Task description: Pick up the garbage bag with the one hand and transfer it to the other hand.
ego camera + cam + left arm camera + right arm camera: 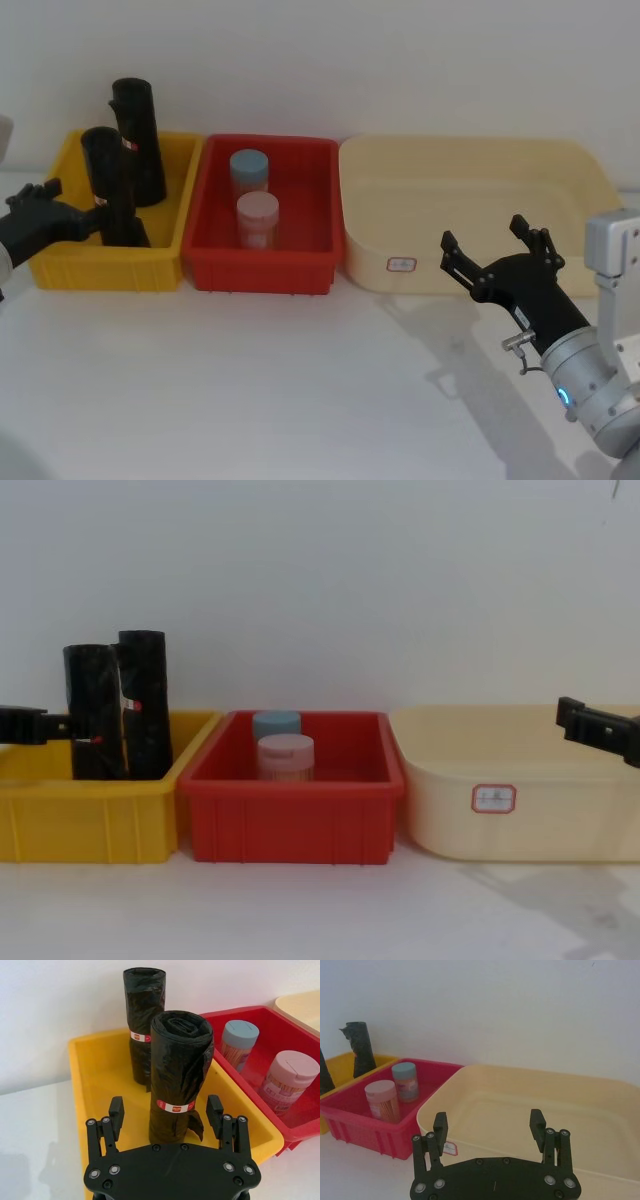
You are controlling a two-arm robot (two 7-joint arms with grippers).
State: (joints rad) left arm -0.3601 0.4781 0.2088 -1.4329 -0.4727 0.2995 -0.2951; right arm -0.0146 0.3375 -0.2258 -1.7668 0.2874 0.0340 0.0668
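The garbage bag (180, 1070), a short thick black roll with a red-and-white label band, stands upright near the front of the yellow bin (95, 1070). It also shows in the head view (105, 185) and the chest view (93, 710). My left gripper (165, 1105) is open, with one finger on each side of the roll's lower part and a small gap on both sides. From the head view it reaches in from the left edge (80, 215). My right gripper (483, 232) hangs open above the front of the beige tub (560, 170), with nothing between its fingers (440, 1122).
A taller, slimmer black roll (138, 140) stands behind the bag in the yellow bin. The red bin (300, 275) in the middle holds a blue-lidded jar (249, 168) and a pink-lidded jar (257, 215). White table lies in front of the bins.
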